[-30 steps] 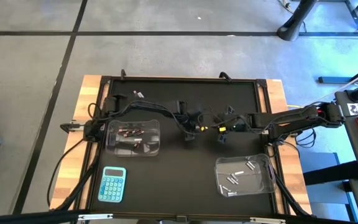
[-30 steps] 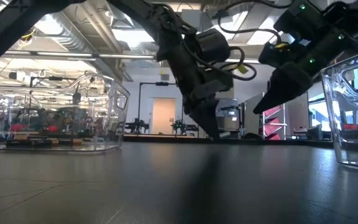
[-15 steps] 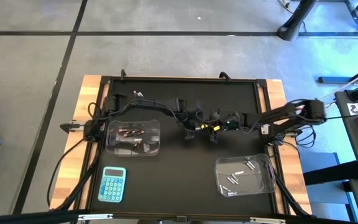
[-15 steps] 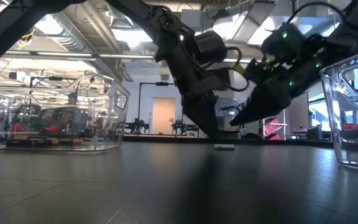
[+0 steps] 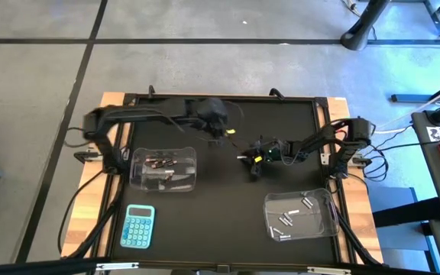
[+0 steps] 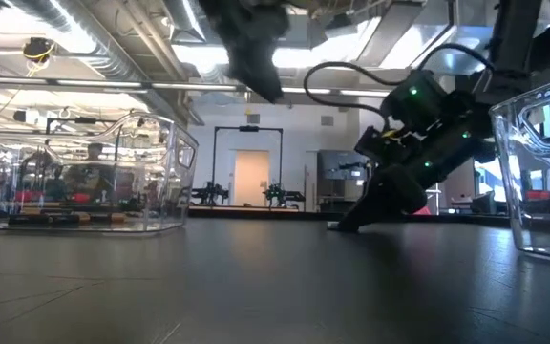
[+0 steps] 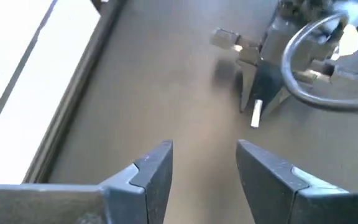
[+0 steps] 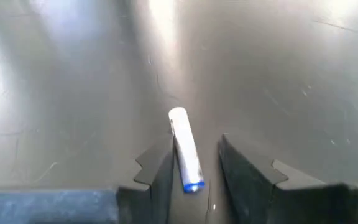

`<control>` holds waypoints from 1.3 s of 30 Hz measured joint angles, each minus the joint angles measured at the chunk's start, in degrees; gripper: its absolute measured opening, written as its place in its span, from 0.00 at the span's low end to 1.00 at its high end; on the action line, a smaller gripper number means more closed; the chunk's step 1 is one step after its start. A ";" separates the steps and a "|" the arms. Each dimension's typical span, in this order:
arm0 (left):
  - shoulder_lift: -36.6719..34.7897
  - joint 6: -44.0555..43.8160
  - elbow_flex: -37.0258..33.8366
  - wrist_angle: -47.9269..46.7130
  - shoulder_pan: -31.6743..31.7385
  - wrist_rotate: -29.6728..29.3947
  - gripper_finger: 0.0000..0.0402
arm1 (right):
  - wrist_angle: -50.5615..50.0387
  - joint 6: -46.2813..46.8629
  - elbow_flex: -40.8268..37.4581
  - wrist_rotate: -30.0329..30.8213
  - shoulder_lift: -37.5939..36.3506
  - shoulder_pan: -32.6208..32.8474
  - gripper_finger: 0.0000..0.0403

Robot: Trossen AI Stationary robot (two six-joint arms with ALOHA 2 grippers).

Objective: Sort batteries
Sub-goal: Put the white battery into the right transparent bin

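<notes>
Battery (image 8: 186, 152): a single silvery-white cylinder with a blue end, lying flat on the dark tabletop (image 5: 205, 221) near its middle, between the two clear tubs. Lay inside the gap of the right gripper (image 8: 194, 163), long axis running roughly along the fingers (image 8: 156, 168) rather than across them, one side close against a finger, the other side clear; fingers parted, not yet pinched on it. Right gripper lowered to the surface, plainly the nearer. Left gripper (image 7: 204, 163) raised near the middle of the table, fingers spread and empty, looking across at the battery from well apart. Smooth, round, hard; likely to roll if nudged sideways. Tabletop matte, dark, faintly scratched. Left tub (image 5: 163, 169) held dark batteries with reddish ends; right tub (image 5: 299, 215), near the right edge, held silvery ones, so probably this one's destination.
</notes>
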 joint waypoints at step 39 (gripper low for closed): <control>-24.23 -11.31 -43.70 35.55 -12.13 -17.31 0.40 | -80.84 83.70 24.71 14.57 -26.25 60.00 0.05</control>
